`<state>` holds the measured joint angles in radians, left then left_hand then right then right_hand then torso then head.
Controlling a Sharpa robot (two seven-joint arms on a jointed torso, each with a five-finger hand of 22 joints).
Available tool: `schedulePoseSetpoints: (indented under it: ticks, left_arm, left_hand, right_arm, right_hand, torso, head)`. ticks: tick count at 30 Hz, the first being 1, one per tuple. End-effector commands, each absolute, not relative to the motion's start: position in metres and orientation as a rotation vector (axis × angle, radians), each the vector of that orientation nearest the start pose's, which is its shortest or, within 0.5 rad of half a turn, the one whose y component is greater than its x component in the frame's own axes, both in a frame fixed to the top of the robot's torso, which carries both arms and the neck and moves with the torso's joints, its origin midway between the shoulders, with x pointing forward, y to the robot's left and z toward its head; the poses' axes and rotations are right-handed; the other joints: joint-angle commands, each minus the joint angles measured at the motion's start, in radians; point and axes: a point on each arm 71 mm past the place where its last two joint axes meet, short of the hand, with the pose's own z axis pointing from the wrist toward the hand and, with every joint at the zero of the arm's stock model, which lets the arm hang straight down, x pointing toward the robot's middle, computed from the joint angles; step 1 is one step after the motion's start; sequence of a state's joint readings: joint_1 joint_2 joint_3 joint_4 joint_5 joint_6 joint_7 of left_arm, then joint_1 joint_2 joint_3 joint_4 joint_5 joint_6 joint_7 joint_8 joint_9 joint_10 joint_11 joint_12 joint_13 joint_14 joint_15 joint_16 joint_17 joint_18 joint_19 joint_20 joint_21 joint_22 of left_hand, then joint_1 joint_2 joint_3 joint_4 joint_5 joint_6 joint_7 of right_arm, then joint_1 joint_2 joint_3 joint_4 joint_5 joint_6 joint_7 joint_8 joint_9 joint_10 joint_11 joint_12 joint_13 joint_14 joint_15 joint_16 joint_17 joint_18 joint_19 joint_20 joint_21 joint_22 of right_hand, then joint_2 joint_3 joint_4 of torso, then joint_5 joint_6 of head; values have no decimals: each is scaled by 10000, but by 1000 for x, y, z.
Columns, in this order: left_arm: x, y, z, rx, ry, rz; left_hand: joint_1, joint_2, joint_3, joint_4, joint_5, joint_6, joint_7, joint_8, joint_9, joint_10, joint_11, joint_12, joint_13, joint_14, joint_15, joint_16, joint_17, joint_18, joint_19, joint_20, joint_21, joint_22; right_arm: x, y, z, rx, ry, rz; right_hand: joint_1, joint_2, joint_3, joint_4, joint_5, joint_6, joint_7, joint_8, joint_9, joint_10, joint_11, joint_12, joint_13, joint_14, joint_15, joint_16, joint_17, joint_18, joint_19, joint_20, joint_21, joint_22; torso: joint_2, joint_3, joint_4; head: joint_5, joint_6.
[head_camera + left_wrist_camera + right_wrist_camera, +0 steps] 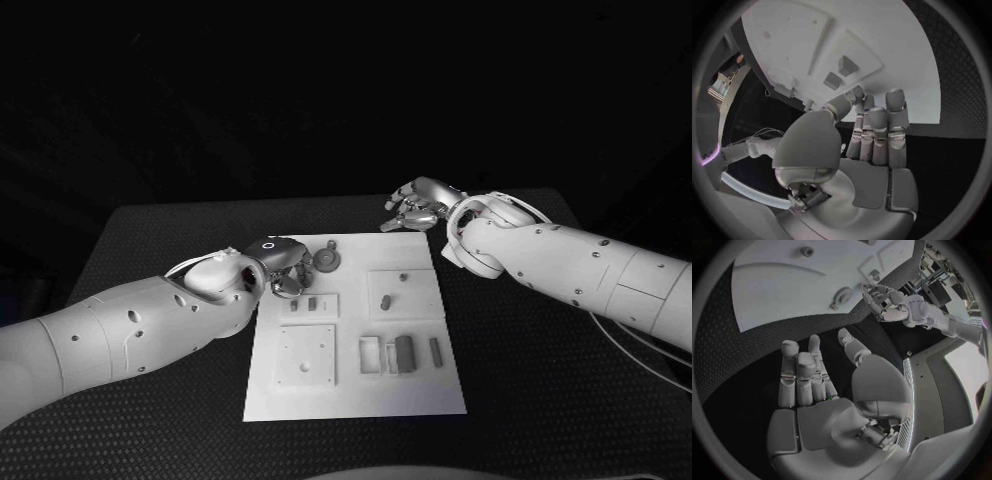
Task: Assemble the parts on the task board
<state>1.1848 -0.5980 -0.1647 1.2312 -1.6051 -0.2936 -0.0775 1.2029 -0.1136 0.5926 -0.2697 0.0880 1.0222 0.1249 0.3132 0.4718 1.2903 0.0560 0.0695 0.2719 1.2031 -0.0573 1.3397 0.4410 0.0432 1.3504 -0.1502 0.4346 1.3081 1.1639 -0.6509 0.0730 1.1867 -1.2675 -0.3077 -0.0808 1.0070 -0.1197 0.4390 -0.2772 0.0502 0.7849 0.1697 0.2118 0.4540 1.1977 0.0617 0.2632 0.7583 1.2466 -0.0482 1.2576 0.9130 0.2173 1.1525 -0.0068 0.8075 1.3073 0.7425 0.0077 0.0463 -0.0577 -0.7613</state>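
Task board (361,395) is laid flat on black table (548,400), near edge closest to camera. Small grey parts are seen on it: row of upright bars (400,354) at lower right, square plate (307,355) at lower left, round disc part (327,262) near top. Left hand (278,266) is placed over board's upper left corner, fingers curled & nearly closed, nothing held. Right hand (418,205) is kept just beyond board's far right corner, above table; fingers extended, nothing gripped.
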Motion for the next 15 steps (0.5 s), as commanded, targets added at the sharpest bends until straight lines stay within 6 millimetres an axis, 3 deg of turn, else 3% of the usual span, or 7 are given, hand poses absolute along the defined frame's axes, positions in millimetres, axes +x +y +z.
schedulePoseSetpoints:
  ticks: [1,15]
  left_arm:
    - [509,154,-253,3943,17500,-5312]
    - [510,156,-253,3885,17483,-5253]
  left_hand:
    - [-31,-92,-78,-9,75,-146,30,-80,-37,-80,1,-27,-6,-70,3,-84,-16,735,-84,-52,-95,116]
    - [-37,-167,-98,-22,106,-293,95,-155,-67,-116,8,-17,-4,-101,8,-132,-25,740,-81,-42,-152,105]
  right_arm:
    - [551,-206,-189,1450,16603,6554]
    - [551,-207,-189,1464,16593,6537]
  right_hand:
    - [-92,-1,69,-16,20,20,75,41,-12,36,13,-39,18,-88,-3,-57,15,445,0,-89,-56,160]
    - [-93,-6,69,-17,21,16,76,40,-14,36,13,-43,22,-89,-3,-59,15,445,-2,-89,-58,160]
  torso:
    - [-1,-4,2]
    - [-2,-7,-1]
  head:
    - [-6,13]
    - [-10,29]
